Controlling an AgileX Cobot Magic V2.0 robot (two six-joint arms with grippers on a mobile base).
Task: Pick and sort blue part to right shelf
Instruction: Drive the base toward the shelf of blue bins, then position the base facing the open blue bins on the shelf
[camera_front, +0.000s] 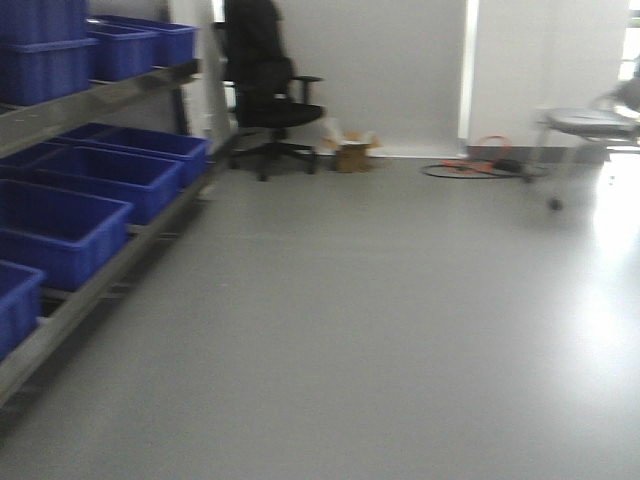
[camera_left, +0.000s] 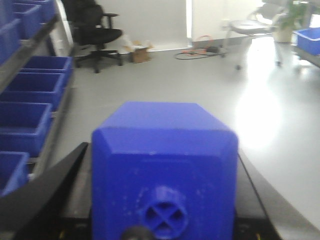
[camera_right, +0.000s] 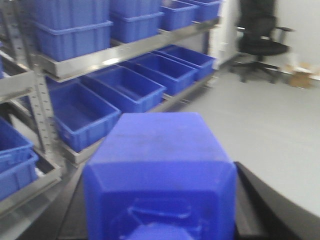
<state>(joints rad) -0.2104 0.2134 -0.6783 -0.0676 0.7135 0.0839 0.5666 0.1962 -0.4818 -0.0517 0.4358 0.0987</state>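
My left gripper (camera_left: 161, 152) is shut on a blue part (camera_left: 165, 125), a solid blue block whose round cross-ribbed end faces the camera, with black fingers (camera_left: 55, 195) pressed against both its sides. My right gripper (camera_right: 160, 172) is shut on a second blue part (camera_right: 160, 140), held the same way. A steel-framed shelf (camera_right: 120, 52) loaded with large blue bins (camera_right: 125, 87) runs along the left of the right wrist view, and the same shelf (camera_front: 90, 285) lines the left edge of the front view. I cannot tell whether this is the right shelf. Neither gripper shows in the front view.
Grey floor (camera_front: 380, 320) stretches ahead. A black office chair (camera_front: 270, 100) and a small cardboard box (camera_front: 352, 150) stand by the far wall. Cables (camera_front: 475, 165) lie on the floor, with a grey chair (camera_front: 585, 125) at the right. Another blue bin (camera_left: 307, 40) sits far right.
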